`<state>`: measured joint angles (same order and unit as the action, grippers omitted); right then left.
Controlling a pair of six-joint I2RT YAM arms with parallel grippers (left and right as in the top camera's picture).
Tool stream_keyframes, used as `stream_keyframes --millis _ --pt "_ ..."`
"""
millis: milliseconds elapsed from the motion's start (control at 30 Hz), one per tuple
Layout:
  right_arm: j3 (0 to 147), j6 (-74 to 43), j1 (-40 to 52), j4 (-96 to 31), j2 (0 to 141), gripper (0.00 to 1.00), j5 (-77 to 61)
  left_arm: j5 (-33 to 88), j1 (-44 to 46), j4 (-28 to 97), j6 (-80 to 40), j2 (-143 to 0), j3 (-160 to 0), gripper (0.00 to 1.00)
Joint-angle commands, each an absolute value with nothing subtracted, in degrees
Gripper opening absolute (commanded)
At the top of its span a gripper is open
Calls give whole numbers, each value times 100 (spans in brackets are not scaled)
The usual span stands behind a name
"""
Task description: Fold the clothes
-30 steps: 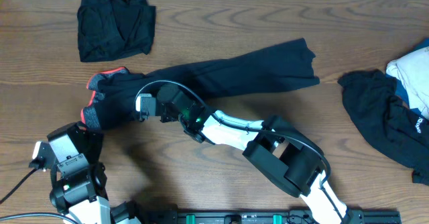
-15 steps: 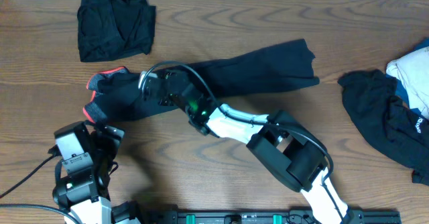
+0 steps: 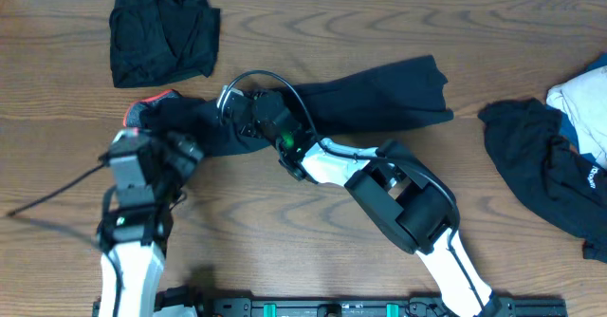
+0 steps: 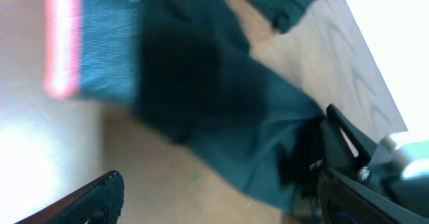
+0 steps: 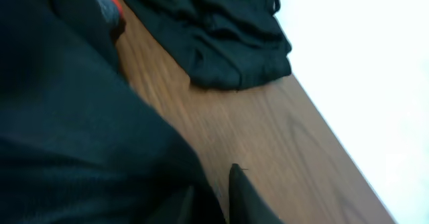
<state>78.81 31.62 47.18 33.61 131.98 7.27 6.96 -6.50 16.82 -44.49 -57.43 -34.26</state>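
The long black trousers (image 3: 360,99) lie across the middle of the table, with the coral-red band (image 3: 156,99) at their left end. My right gripper (image 3: 232,108) is over the left part and is shut on a fold of the black fabric (image 5: 80,130); its fingers (image 5: 211,184) pinch it. My left gripper (image 3: 185,146) hovers at the trousers' lower left edge. Its fingers (image 4: 224,157) are wide open and empty, with the blurred fabric (image 4: 201,83) and band (image 4: 64,43) just ahead.
A bundled black garment (image 3: 161,32) lies at the back left; it also shows in the right wrist view (image 5: 228,36). A crumpled black garment (image 3: 541,165) and white and blue ones (image 3: 583,99) lie at the right edge. Bare wood (image 3: 285,241) lies in front.
My right gripper has moved up and to the right, dragging the trousers' lower left flap over itself. My left arm has swung up from the front left corner to the trousers' left end.
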Motion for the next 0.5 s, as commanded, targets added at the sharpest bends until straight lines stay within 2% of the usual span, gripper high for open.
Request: stream_keyframes --millis 0,33,133,233,333,467 --pt "7950 3087 4816 3367 13225 22 709 709 -386 1002 -4335 -6460 -3387 92" --pt "7950 3089 4838 3367 13225 25 714 711 -331 764 -4338 -6667 -3387 92" --pt "7953 3087 4880 3395 13222 49 816 714 -163 -36 -4335 -7413 -3387 92" --pt "7961 3087 4882 3507 13222 66 1288 757 -91 -543 -4257 -7924 -3387 92" --pt "7979 3085 4856 3695 13216 78 1975 902 -89 -823 -3918 -8256 -3389 91" --pt "8095 2873 4700 3710 13176 80 2569 808 -93 -827 -3776 -8370 -3389 91"
